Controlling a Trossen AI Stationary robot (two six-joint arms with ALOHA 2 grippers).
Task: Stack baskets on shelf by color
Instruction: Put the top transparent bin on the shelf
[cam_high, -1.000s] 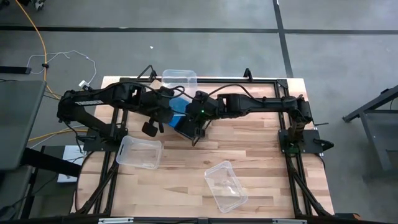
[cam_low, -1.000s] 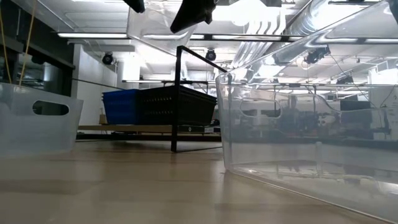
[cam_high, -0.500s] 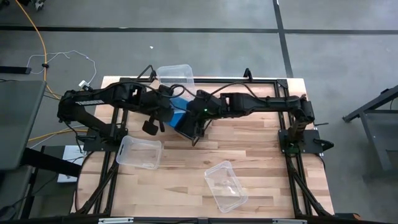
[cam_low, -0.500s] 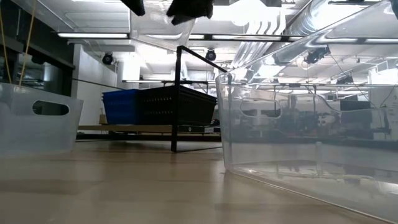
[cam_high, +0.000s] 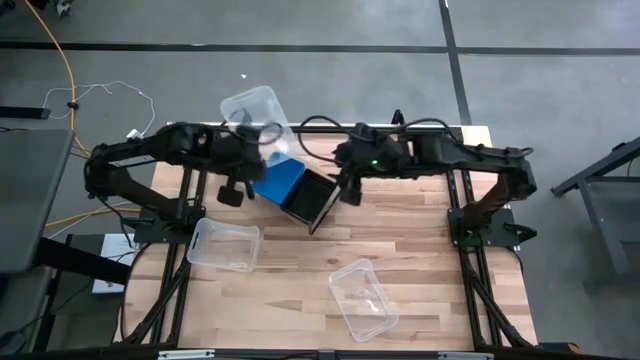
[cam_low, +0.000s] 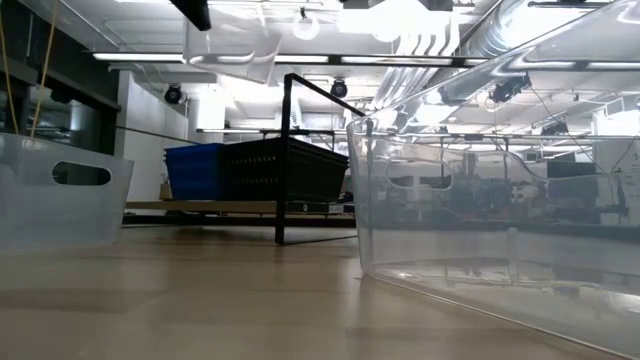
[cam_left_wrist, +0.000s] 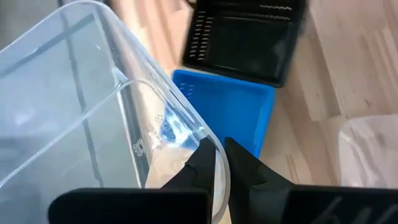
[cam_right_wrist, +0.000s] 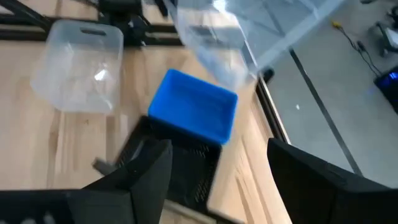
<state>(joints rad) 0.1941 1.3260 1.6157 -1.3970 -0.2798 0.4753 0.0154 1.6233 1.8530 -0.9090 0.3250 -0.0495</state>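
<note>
My left gripper (cam_left_wrist: 214, 149) is shut on a clear basket (cam_high: 250, 112) held up over the table's far edge; the low view shows this basket (cam_low: 230, 45) high up. Below it a blue basket (cam_high: 280, 180) and a black slatted basket (cam_high: 312, 200) stand side by side. In the low view they rest on the shelf's wood panel (cam_low: 200, 207), next to its black post (cam_low: 283, 160). My right gripper (cam_high: 347, 188) hangs open to the right of the black basket, with nothing between its fingers (cam_right_wrist: 143, 174). My left gripper pinches the clear basket's rim (cam_left_wrist: 205, 134) between its two fingers, one (cam_left_wrist: 200, 165) on each face of the wall. The basket is lifted clear and tilted, reaching away from the fingers toward the table's far edge.
Two more clear baskets rest on the wooden table, one at the near left (cam_high: 222, 243) and one toward the near edge (cam_high: 363, 298). The second fills the right of the low view (cam_low: 480, 180). Black frame rails (cam_high: 455, 210) run along the table's sides.
My right gripper has come away from the clear basket and drawn back toward the table's right edge. My left gripper has carried the basket toward the table's left and far edges, and the basket has turned about in its hold.
</note>
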